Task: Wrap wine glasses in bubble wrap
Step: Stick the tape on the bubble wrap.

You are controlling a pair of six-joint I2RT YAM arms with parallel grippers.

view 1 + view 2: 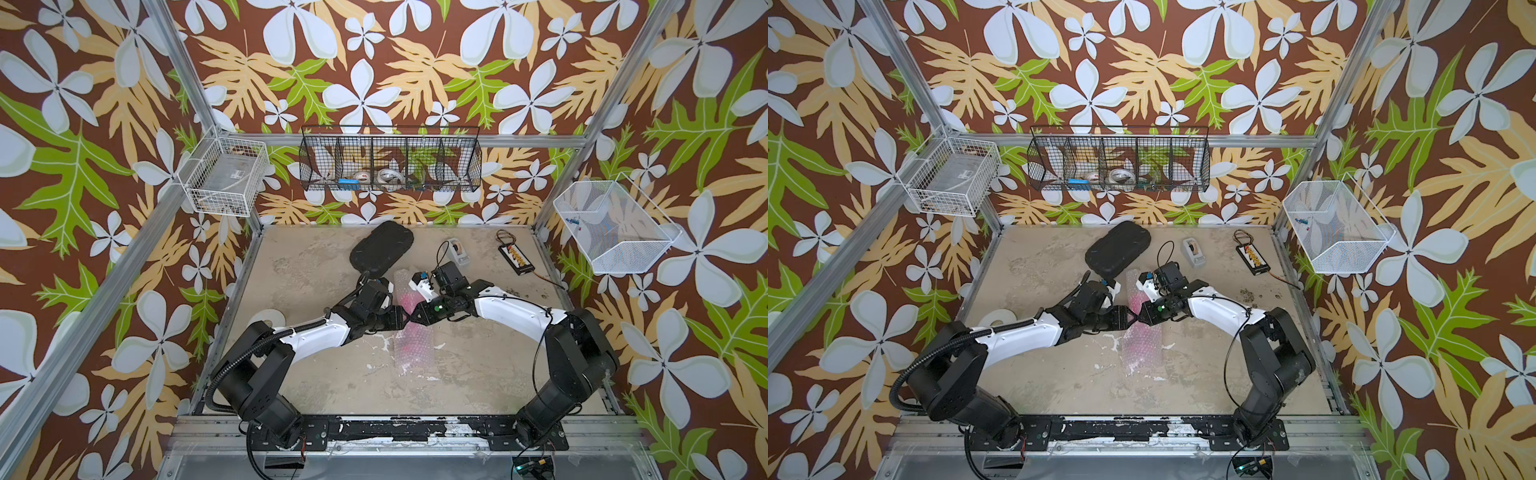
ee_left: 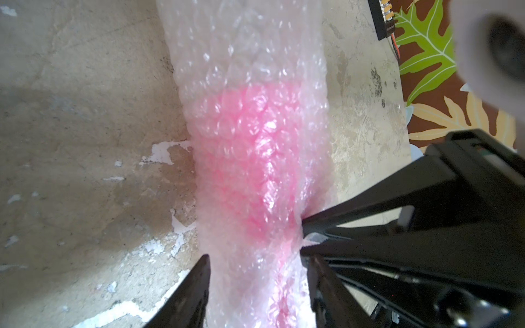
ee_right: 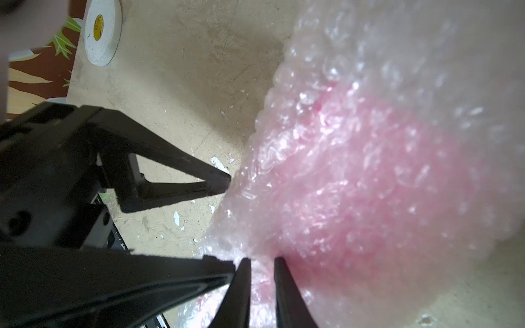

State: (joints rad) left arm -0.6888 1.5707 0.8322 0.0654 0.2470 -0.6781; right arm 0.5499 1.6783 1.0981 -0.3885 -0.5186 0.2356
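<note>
Status: left gripper (image 2: pixel 258 264) jaws spread, straddling the roll, tips brushing the wrap, no clamp that I can see. Pink goblet (image 2: pixel 255 159) lies on its side inside the bubble wrap (image 1: pixel 411 357), on the table (image 1: pixel 311 270), centre of frame in both top views. Long axis runs upper-centre to lower-centre, slight lean. Wider pink sits on the upper side, toward the black case (image 1: pixel 380 249), so probably cup that way, not sure. Handling guess: light, brittle core, squashy slick skin, roll wants to spring open. Hold at the wide middle, gently, never the stem. Right gripper (image 3: pixel 262 264): part open at a fold of wrap at the roll's right edge.
</note>
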